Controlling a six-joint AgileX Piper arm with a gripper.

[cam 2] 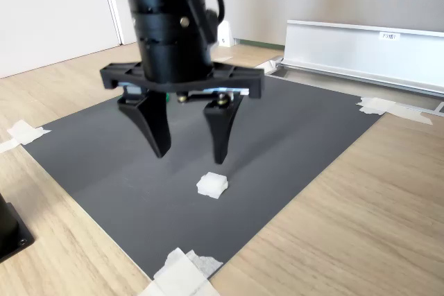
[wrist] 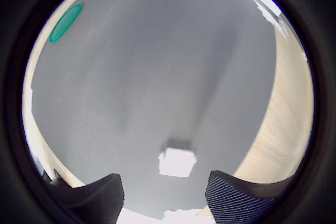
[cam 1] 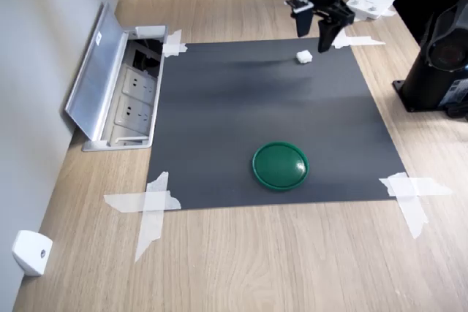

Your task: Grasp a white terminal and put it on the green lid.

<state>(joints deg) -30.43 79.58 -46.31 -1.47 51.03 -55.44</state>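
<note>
The pincer hangs spread and empty above the dark mat, its two fingers clear of the surface. The white terminal lies on the mat just below and a little off the gap's centre in the second exterior view. If the pincer descends as it is, one finger could land on the block or nudge it aside. The green lid sits well apart, so a weak pinch risks dropping the block on the way there.

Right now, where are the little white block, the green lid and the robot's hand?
white terminal (cam 2: pixel 211 185): second exterior view, its top face.
green lid (cam 1: pixel 279 166): first exterior view, centre of the disc.
hand (cam 2: pixel 189 152): second exterior view, gap midway between the fingertips, open.
</note>
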